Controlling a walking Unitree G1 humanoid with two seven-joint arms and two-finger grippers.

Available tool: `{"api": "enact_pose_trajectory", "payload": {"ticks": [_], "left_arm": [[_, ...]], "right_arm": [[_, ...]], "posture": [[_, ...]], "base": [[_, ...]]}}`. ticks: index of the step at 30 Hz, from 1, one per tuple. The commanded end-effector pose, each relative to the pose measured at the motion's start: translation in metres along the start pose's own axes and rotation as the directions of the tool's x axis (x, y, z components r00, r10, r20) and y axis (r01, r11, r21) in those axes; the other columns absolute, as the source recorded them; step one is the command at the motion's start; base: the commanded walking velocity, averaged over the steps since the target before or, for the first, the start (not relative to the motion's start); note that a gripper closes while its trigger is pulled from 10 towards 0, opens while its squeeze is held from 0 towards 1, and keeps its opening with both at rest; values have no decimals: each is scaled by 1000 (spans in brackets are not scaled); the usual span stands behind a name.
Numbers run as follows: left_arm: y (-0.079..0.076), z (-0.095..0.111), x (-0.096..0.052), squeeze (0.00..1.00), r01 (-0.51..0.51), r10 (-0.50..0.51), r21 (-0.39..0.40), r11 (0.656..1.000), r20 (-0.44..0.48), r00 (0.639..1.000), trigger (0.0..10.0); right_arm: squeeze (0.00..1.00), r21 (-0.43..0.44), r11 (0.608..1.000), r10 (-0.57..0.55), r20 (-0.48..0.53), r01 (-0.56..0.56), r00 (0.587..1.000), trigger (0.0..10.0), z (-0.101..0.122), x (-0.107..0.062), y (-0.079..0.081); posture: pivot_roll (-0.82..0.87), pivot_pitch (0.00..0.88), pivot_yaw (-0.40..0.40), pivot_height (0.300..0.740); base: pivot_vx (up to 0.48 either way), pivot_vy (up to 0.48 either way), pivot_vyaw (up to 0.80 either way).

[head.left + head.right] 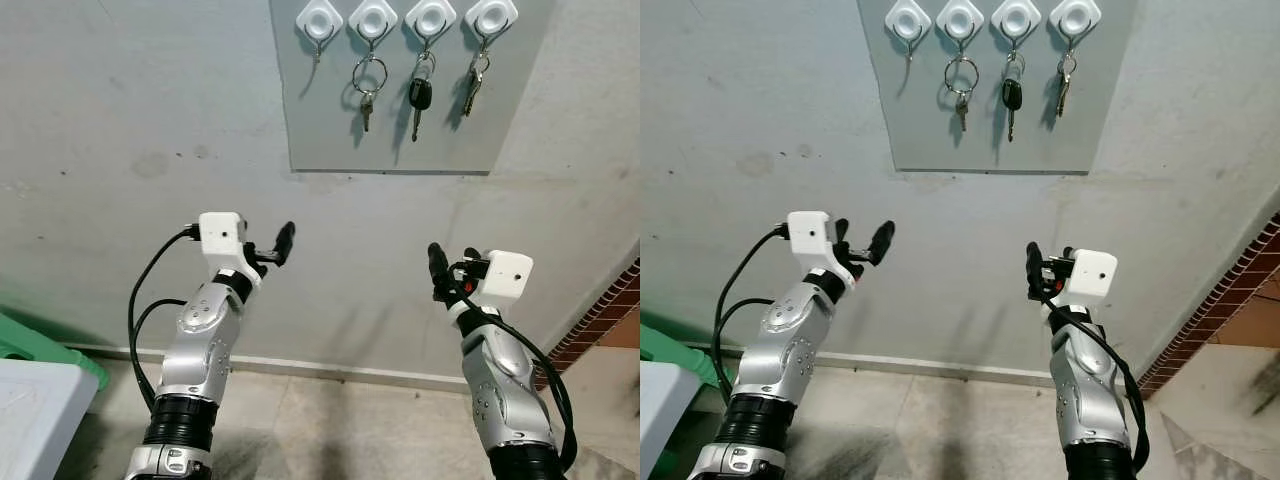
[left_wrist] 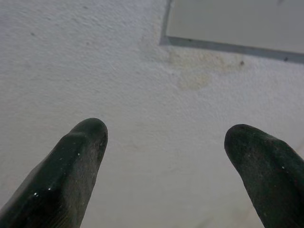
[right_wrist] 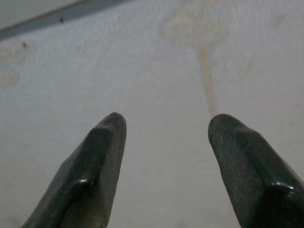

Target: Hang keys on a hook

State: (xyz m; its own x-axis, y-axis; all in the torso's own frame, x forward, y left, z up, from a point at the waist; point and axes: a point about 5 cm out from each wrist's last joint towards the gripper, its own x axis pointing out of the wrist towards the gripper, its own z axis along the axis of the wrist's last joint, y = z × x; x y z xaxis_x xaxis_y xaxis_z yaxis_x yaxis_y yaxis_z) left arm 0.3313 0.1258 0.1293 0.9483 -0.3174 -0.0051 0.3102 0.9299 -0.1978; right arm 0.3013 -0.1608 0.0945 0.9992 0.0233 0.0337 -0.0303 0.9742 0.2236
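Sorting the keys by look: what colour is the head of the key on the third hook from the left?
Black, clearest in the left eye view: the car key.

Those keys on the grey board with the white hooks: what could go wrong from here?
Three risks, as I judge it.

1. Both the left gripper and the right gripper are open and empty, so there is nothing in hand to hang.
2. The white hooks sit close together on the grey board; reaching for the bare leftmost hook might knock the neighbouring ring of keys.
3. The black-headed car key and the silver key bunch hang loosely and could be bumped off.
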Motion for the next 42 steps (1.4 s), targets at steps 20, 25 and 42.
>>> {"api": "enact_pose_trajectory", "payload": {"ticks": [20,25,42], "left_arm": [[-4,2,-4,0,78,-73,93,993,-49,996,10000],[-5,7,1,0,53,-52,90,995,-13,999,10000],[5,13,16,0,-104,103,12,995,69,992,10000]], "right_arm": [[0,43,999,-10,57,8,998,10000,-4,-5,19],[0,25,1000,1,71,-3,997,10000,1,0,21],[0,-125,990,84,94,-72,992,10000,21,19,22]], "posture": [[3,60,223,740],[1,43,192,740],[-22,0,36,740]], "base": [[0,0,0],[0,0,0],[0,0,0]]}}
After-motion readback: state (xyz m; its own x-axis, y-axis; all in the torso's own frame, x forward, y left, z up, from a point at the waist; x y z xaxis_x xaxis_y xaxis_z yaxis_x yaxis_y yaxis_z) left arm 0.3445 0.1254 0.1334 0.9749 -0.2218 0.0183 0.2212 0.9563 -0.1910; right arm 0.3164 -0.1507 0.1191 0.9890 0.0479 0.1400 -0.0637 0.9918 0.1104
